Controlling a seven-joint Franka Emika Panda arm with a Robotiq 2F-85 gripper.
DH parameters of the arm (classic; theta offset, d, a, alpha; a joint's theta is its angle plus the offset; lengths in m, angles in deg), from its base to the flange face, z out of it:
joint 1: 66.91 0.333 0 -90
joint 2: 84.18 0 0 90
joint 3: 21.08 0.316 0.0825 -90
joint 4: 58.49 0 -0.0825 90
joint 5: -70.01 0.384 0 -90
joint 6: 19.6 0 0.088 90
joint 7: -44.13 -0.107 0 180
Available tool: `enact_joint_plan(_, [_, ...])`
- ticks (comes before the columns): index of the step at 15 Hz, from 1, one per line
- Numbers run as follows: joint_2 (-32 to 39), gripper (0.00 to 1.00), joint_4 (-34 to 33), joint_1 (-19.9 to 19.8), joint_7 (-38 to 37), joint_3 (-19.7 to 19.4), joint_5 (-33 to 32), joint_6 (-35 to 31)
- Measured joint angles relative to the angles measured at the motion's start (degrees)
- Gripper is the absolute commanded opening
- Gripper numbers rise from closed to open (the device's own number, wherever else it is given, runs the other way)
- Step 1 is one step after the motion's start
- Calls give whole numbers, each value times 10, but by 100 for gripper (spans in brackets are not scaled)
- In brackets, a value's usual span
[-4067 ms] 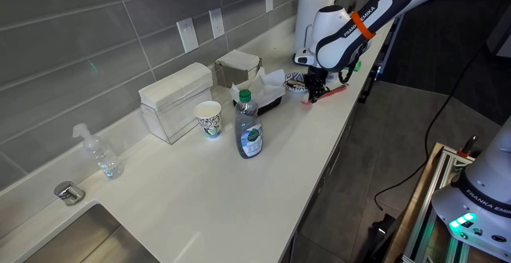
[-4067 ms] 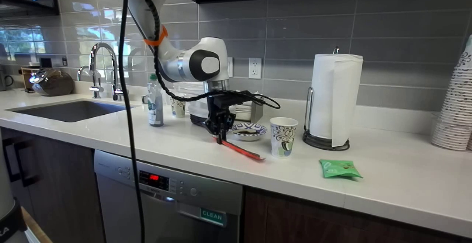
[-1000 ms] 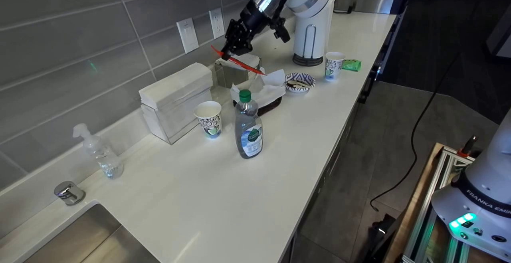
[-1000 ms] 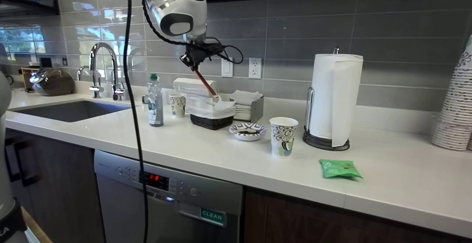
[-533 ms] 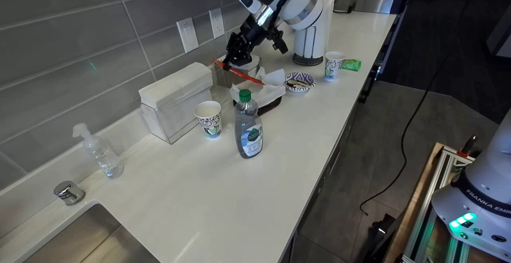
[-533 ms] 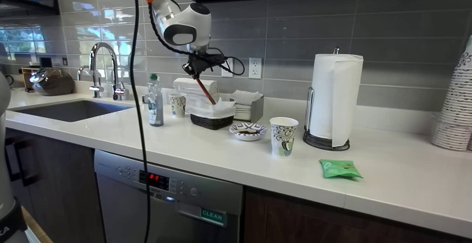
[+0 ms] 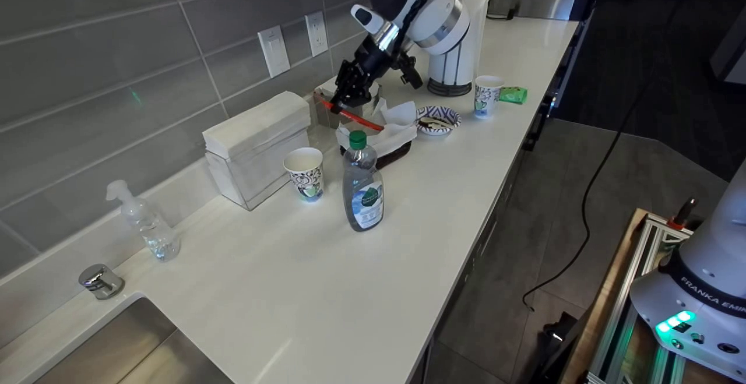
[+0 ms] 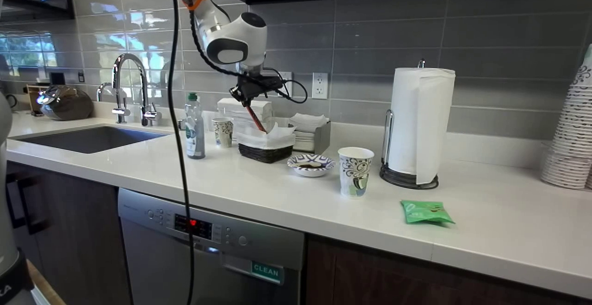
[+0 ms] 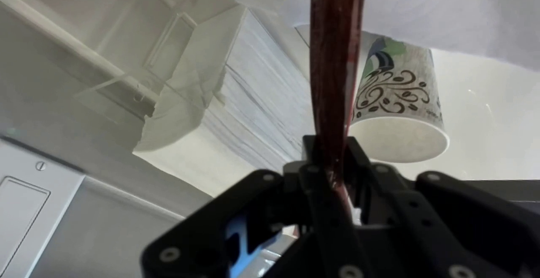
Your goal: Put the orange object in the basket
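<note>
Two fingers [image 9: 357,155], and you've got them pinched on the orange stick [image 9: 335,67]. In the wrist view it runs from the top edge down between the tips, looking pretty dark red there. In an exterior view you're holding it tilted, just left of the middle, with the low end right at the white paper liner [image 8: 272,140] of the basket [image 8: 266,153]; honestly can't tell if it's touching that or hanging above it. The basket is dark and woven and sits on the worktop [image 8: 259,184], close to the middle of the frame. Going right from it in the same frame you'll see a patterned bowl [image 8: 311,171], a paper cup [image 8: 355,171], the paper towel roll [image 8: 422,124] and, toward the lower right, a green packet [image 8: 426,211]. In an exterior view your soap bottle [image 7: 362,189] stands upright near the center and blocks part of the basket. Left of it you've got another paper cup [image 7: 305,175], then a stack of folded white paper [image 7: 256,124], and a clear pump bottle [image 7: 150,226] toward the left edge. Lower left corner is the sink [image 7: 111,343].
</note>
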Motion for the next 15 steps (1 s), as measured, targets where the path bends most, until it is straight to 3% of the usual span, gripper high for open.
enact_joint_plan(3, [4,4,10,0,0,2,0,0])
enact_joint_plan(4, [6,16,12,-1,0,5,0,0])
enact_joint_plan(5, [8,42,14,-4,0,10,0,0])
enact_joint_plan(7, [10,43,17,-8,0,15,-3,0])
enact_joint_plan(12, [-7,79,19,-17,-4,16,-36,2])
enact_joint_plan(15, [-50,98,27,-25,-76,2,-126,33])
